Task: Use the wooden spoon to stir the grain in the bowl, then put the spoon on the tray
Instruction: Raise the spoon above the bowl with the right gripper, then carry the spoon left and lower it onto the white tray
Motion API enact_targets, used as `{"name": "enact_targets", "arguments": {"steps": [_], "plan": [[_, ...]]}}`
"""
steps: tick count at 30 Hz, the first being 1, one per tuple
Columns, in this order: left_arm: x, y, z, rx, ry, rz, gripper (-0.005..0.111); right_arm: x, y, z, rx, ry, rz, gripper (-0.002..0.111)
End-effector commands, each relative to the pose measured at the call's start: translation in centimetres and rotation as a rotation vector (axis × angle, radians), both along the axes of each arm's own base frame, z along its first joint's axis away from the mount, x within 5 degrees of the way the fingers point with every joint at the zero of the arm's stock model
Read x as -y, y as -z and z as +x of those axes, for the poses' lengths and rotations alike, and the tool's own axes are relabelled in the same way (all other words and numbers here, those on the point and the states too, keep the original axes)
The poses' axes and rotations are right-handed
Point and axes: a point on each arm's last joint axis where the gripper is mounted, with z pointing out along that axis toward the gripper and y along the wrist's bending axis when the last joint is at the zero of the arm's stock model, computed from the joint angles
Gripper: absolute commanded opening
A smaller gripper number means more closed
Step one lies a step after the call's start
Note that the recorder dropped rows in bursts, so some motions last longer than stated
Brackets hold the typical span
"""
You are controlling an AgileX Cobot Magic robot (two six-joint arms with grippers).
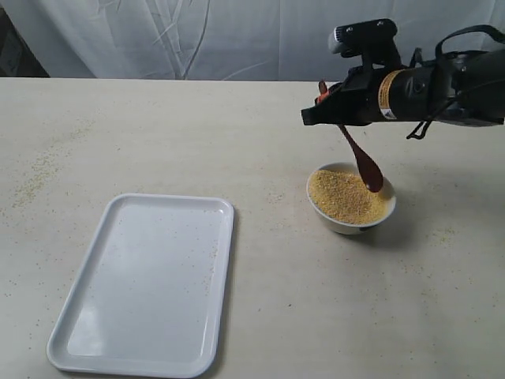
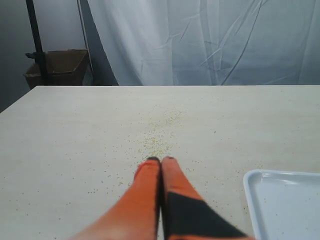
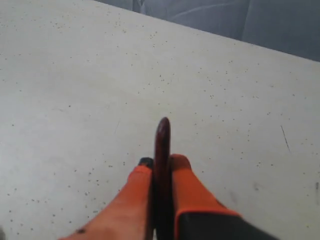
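The small white bowl (image 1: 352, 219) sits right of centre, filled with a mound of yellow grain (image 1: 346, 197). The dark reddish-brown wooden spoon (image 1: 361, 162) hangs slanted, its scoop at the far right side of the grain. My right gripper (image 1: 325, 103) is shut on the spoon's handle above the bowl; in the right wrist view the handle end (image 3: 162, 145) sticks out between the orange fingers (image 3: 186, 172), and my right gripper (image 3: 160, 162) pinches it. The white tray (image 1: 150, 284) lies at the front left. My left gripper (image 2: 160, 160) is shut, holding nothing, and is out of the exterior view.
Loose grains are scattered on the beige table (image 1: 260, 142), thickest at the far left (image 1: 35, 178) and ahead of the left fingers (image 2: 157, 142). A tray corner (image 2: 285, 200) shows beside the left gripper. A white curtain (image 1: 197, 35) hangs behind the table.
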Motion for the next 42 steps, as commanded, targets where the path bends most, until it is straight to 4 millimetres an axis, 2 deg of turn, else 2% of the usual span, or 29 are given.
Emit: {"name": "enact_targets", "arguments": {"steps": [1,2,3,4,5,6,9,12,13,17,19,22,25,27,29,34,36,40,42], "plan": [[0.0,0.0,0.0,0.003,-0.002,0.001,0.0,0.1,-3.8,-0.7,0.049,0.033,0.113,0.0],[0.0,0.0,0.0,0.003,-0.002,0.001,0.0,0.0,-5.7,-1.3,0.075,0.03,0.183,0.0],[0.0,0.0,0.0,0.003,-0.002,0.001,0.0,-0.1,-6.6,-1.6,0.077,0.03,0.235,0.0],[0.0,0.0,0.0,0.003,-0.002,0.001,0.0,-0.4,-8.1,-2.2,0.054,0.032,0.362,0.0],[0.0,0.0,0.0,0.003,-0.002,0.001,0.0,-0.6,-8.4,-2.4,0.03,0.033,0.417,0.0],[0.0,0.0,0.0,0.003,-0.002,0.001,0.0,-1.2,-9.2,-2.6,-0.035,0.013,0.548,0.0],[0.0,0.0,0.0,0.003,-0.002,0.001,0.0,-2.9,-9.8,-2.8,-0.2,-0.025,0.687,0.0],[0.0,0.0,0.0,0.003,-0.002,0.001,0.0,-6.3,-9.8,-3.7,-0.345,-0.153,0.679,0.0],[0.0,0.0,0.0,0.003,-0.002,0.001,0.0,-8.8,-9.3,-4.6,-0.374,-0.235,0.639,0.0],[0.0,0.0,0.0,0.003,-0.002,0.001,0.0,-14.0,-6.3,-6.7,-0.457,-0.274,0.587,0.0],[0.0,0.0,0.0,0.003,-0.002,0.001,0.0,-16.6,-3.9,-8.1,-0.504,-0.288,0.531,0.0],[0.0,0.0,0.0,0.003,-0.002,0.001,0.0,-19.7,-0.6,-9.6,-0.579,-0.314,0.482,0.0],[0.0,0.0,0.0,0.003,-0.002,0.001,0.0,-21.8,2.4,-10.3,-0.644,-0.302,0.466,0.0],[0.0,0.0,0.0,0.003,-0.002,0.001,0.0,-22.7,3.7,-10.3,-0.677,-0.289,0.472,0.001],[0.0,0.0,0.0,0.003,-0.002,0.001,0.0,-23.1,4.7,-10.0,-0.691,-0.274,0.474,0.008],[0.0,0.0,0.0,0.003,-0.002,0.001,0.0,-23.2,5.9,-9.9,-0.696,-0.278,0.437,0.043],[0.0,0.0,0.0,0.003,-0.002,0.001,0.0,-23.0,6.1,-9.9,-0.67,-0.292,0.391,0.052],[0.0,0.0,0.0,0.003,-0.002,0.001,0.0,-22.6,6.2,-9.5,-0.596,-0.292,0.31,0.055],[0.0,0.0,0.0,0.003,-0.002,0.001,0.0,-22.3,5.5,-9.2,-0.529,-0.292,0.265,0.055]]}}
